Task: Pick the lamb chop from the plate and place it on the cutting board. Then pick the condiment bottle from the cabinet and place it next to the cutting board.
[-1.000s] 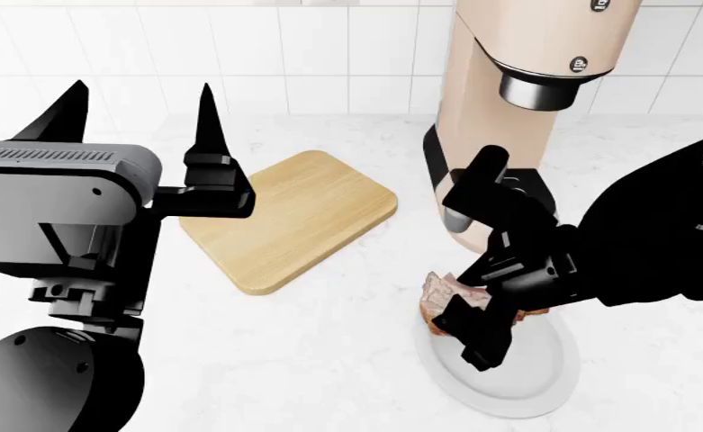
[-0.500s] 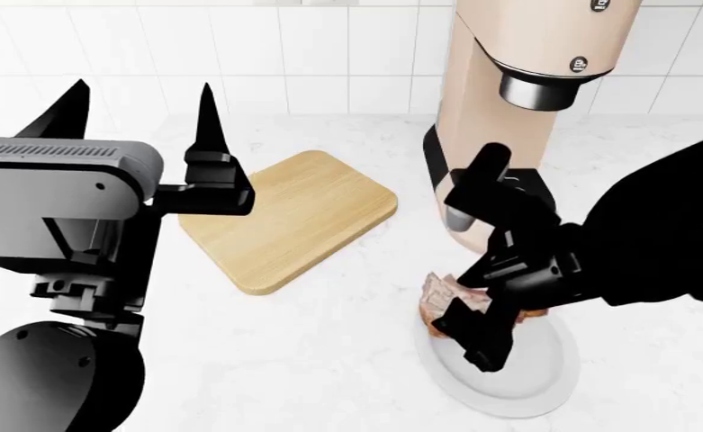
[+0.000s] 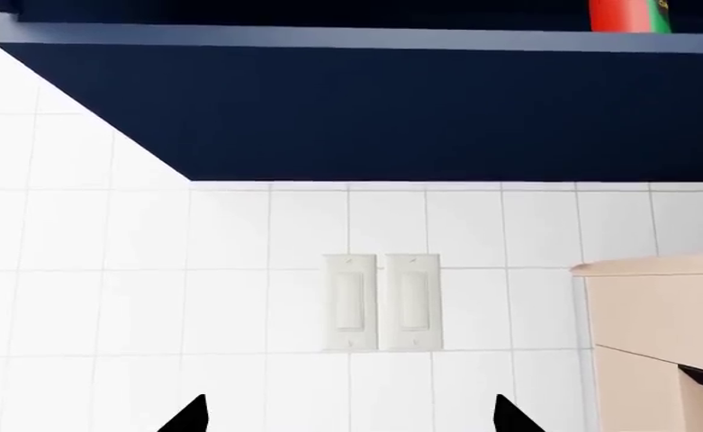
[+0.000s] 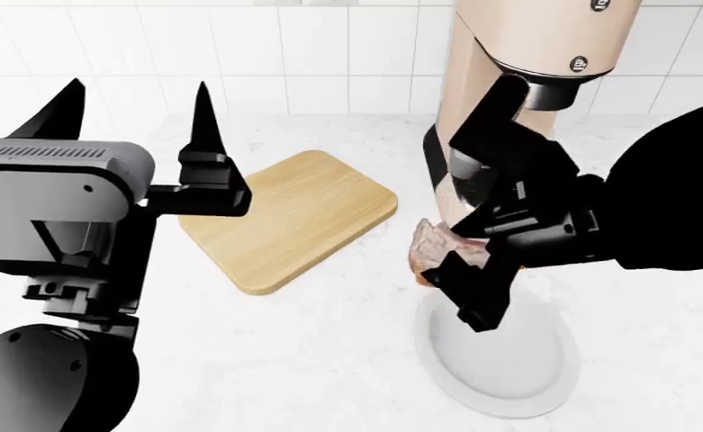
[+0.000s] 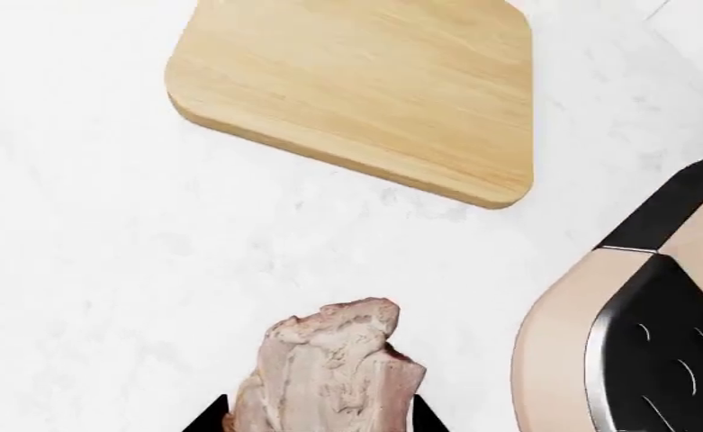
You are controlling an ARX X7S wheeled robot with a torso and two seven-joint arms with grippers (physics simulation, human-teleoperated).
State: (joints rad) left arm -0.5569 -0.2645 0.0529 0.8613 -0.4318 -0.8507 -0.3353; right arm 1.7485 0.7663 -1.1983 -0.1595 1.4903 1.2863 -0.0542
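White marbled counter (image 4: 327, 360), tiled wall behind. Tall beige appliance (image 4: 531, 108), likely a stand mixer or coffee machine, stands at the back, right of centre, close behind the right arm.

Cutting board (image 4: 291, 218): light wood, bare, lying flat and skewed to the counter edge, well left of the plate. The right wrist view shows it ahead of the gripper with open counter between.

Plate (image 4: 501, 364): white, shallow, nothing on it now.

Right gripper (image 4: 454, 261): fingers clamped on the lamb chop (image 4: 429, 247), which hangs clear of the plate, above its far-left rim and just in front of the appliance base. In the right wrist view the meat fills the gap between the two black fingertips; most of the piece juts out past them.

Left gripper (image 4: 135, 108): raised, fingers spread apart, nothing between them. Its camera faces the wall; the condiment bottle (image 3: 627, 13) shows only as a red base with a green label on the dark blue cabinet (image 3: 447, 108) shelf.

Risks, judged:
- Grip appears to sit near one end of the chop; the overhanging mass could pivot or slip during the traverse, dropping it on the counter short of the board.
- Appliance is very near the right wrist; a wide swing could clip it.
- Releasing high could let the chop roll off the board.
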